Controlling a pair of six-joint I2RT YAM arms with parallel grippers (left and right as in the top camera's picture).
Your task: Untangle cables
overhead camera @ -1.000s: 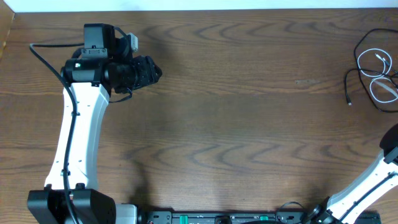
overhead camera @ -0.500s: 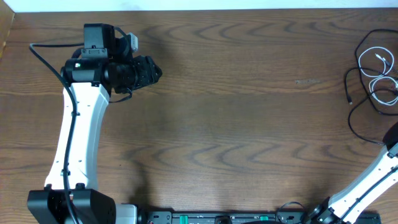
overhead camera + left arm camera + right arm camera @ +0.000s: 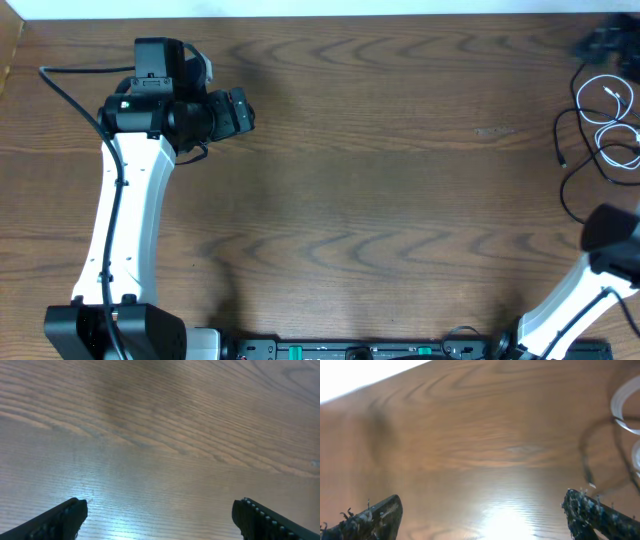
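The cables lie in a loose heap at the table's far right: a thin black cable (image 3: 568,160) looping around a white cable (image 3: 612,138). In the right wrist view the white cable (image 3: 624,407) and the black cable (image 3: 586,460) show at the right edge. My right gripper (image 3: 482,507) is open wide over bare wood, near the heap, holding nothing. My left gripper (image 3: 243,110) is far off at the table's upper left. It is open too (image 3: 160,510), with only wood between its fingers.
The right arm's dark joint (image 3: 606,230) stands just below the cable heap. A dark blurred shape (image 3: 603,42) sits at the top right, above the cables. The table's far edge runs along the top, with a white surface beyond.
The cable heap settled: the black cable dropped lower and the white loop shifted. The right arm swung left into view. Both grippers' fingers have spread wider.
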